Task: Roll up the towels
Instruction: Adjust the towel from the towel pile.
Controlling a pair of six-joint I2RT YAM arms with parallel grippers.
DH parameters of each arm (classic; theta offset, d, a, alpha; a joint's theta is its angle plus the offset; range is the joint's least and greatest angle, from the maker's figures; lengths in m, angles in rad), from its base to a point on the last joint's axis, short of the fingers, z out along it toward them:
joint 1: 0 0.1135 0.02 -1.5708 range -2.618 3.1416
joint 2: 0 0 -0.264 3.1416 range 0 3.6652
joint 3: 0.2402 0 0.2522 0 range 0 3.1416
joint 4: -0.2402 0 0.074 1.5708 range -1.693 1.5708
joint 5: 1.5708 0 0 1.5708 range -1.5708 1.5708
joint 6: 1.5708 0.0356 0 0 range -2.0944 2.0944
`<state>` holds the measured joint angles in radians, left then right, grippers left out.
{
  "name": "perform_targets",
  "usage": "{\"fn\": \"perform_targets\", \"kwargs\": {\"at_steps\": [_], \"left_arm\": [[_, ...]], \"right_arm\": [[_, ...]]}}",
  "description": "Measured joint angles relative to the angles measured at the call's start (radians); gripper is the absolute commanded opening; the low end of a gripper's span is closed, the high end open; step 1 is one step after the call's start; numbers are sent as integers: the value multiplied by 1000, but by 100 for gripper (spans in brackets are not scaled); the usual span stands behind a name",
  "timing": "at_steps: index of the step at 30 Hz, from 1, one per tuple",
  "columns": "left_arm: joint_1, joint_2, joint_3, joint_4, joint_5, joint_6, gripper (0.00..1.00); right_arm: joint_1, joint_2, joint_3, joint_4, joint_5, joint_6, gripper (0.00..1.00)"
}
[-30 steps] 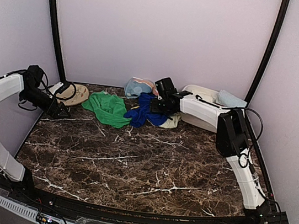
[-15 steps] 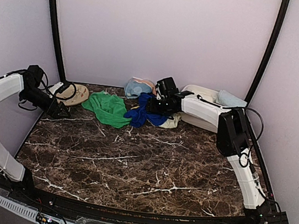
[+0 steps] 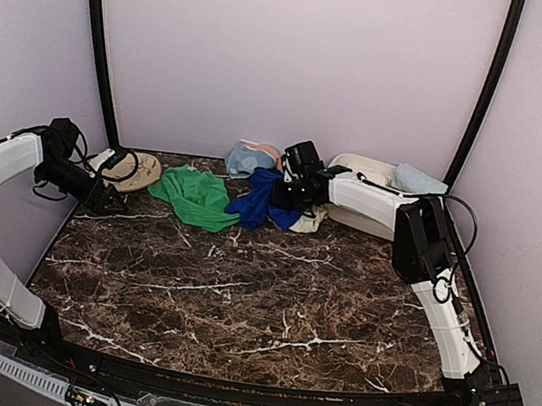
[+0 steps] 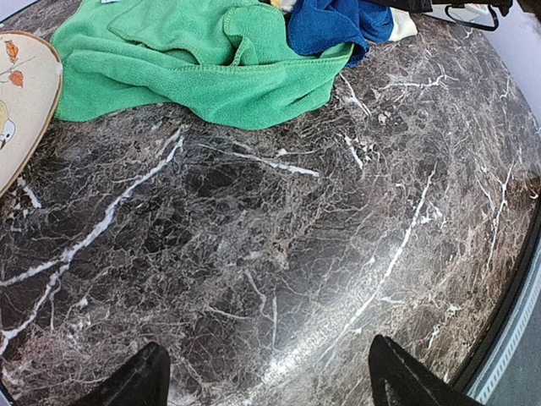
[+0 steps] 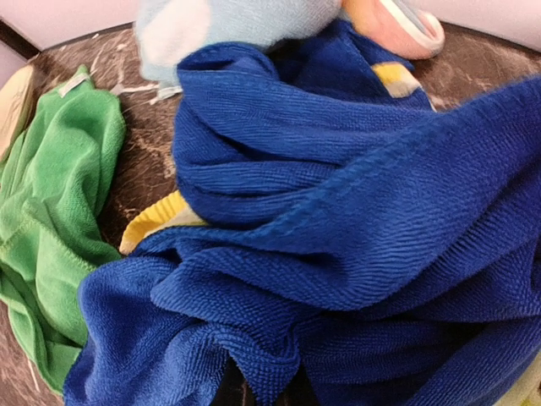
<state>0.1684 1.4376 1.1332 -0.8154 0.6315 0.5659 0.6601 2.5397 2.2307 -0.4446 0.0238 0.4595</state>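
Right gripper point(image 3: 280, 192) was found clamped shut on a fold of the royal blue towel point(image 3: 256, 204), at the far middle of the marble table point(image 3: 267, 303). Blue cloth was seen bunched at the fingers in the wrist view. Green towel point(image 3: 194, 196) was spread just left of it, touching. Light blue towel point(image 3: 244, 159) was heaped behind, by the wall. Left gripper point(image 4: 269, 364) was held wide open over bare marble near the patterned disc point(image 3: 136, 170), nothing gripped.
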Motion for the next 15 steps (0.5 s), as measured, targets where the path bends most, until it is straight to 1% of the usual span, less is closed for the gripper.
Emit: {"fn": "perform_targets", "kwargs": {"at_steps": [4, 7, 9, 15], "left_arm": [[0, 0, 0, -3, 2, 0, 81], [0, 0, 0, -4, 5, 0, 81], [0, 0, 0, -5, 7, 0, 81], [0, 0, 12, -17, 8, 4, 81]], "right_arm": [[0, -16, 5, 0, -3, -15, 0], [0, -66, 8, -9, -6, -30, 0], [0, -124, 8, -12, -12, -44, 0], [4, -382, -26, 25, -47, -92, 0]]}}
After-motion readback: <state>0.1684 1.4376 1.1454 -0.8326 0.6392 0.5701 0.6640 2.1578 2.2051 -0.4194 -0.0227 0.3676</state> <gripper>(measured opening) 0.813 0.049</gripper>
